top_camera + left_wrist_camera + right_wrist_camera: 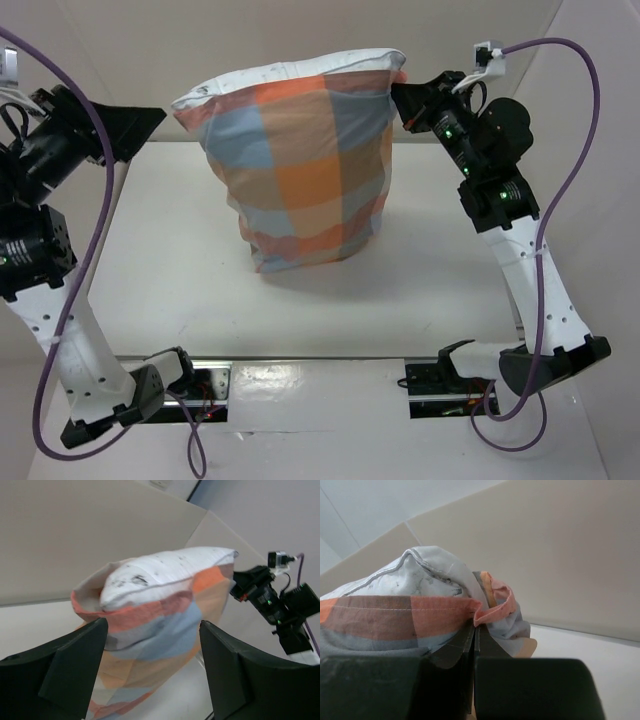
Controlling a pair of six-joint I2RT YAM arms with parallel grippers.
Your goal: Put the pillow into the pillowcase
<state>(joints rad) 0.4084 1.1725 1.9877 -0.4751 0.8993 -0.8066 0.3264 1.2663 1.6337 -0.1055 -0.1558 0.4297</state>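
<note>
Item: pillow (pixel 300 68), upright on table (pixel 440 290), almost wholly inside pillowcase (pixel 300 170); white top edge showing at the open mouth, 12 o'clock in the top view.
Right gripper (pixel 403 95): jaws pressed together on the case hem at the 2 o'clock corner; sole hold.
Left gripper (pixel 148 125): jaws spread wide, empty, apart from the case near its 10 o'clock corner.
Risks, as judged: the single pinch on thin hem may slip, so the bundle sags or topples toward 9 o'clock; the unheld corner gapes, so the pillow may ride out; the left jaws, on closing, may catch pillow rather than hem.
</note>
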